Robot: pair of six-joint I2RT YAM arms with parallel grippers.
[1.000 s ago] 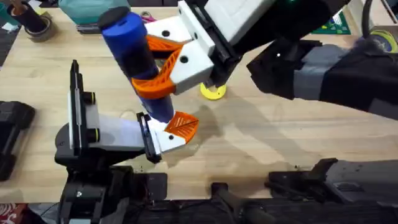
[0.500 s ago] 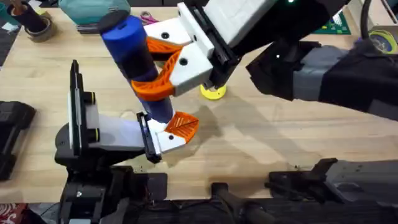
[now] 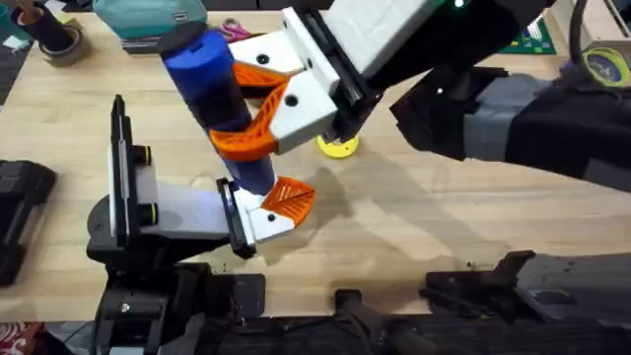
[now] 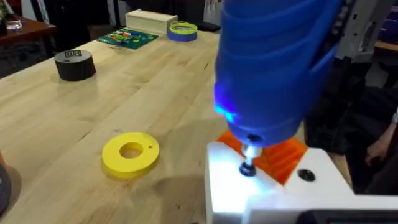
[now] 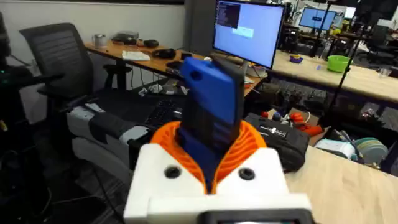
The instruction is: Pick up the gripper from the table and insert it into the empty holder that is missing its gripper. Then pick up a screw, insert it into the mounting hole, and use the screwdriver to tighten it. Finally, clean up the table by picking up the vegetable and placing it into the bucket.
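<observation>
The blue screwdriver (image 3: 212,89) stands nearly upright, tilted a little, with my right gripper (image 3: 246,104) shut on its body between orange ribbed pads (image 5: 171,140). Its metal tip rests on a screw (image 4: 248,168) in the white holder (image 4: 261,193), and a blue light glows at its nose. That holder (image 3: 261,222) is a finger of my left gripper (image 3: 271,207), low over the table's near left. Its ribbed orange pad (image 3: 290,197) sits seated in it, just behind the screw (image 4: 283,158). The vegetable and the bucket are out of view.
A yellow ring disc (image 3: 338,146) lies on the wood just beyond the screwdriver (image 4: 130,152). A black tape roll (image 4: 74,64), a green board (image 4: 127,37) and a yellow and blue tape roll (image 4: 181,30) sit farther off. Another tape roll (image 3: 57,41) is at the far left.
</observation>
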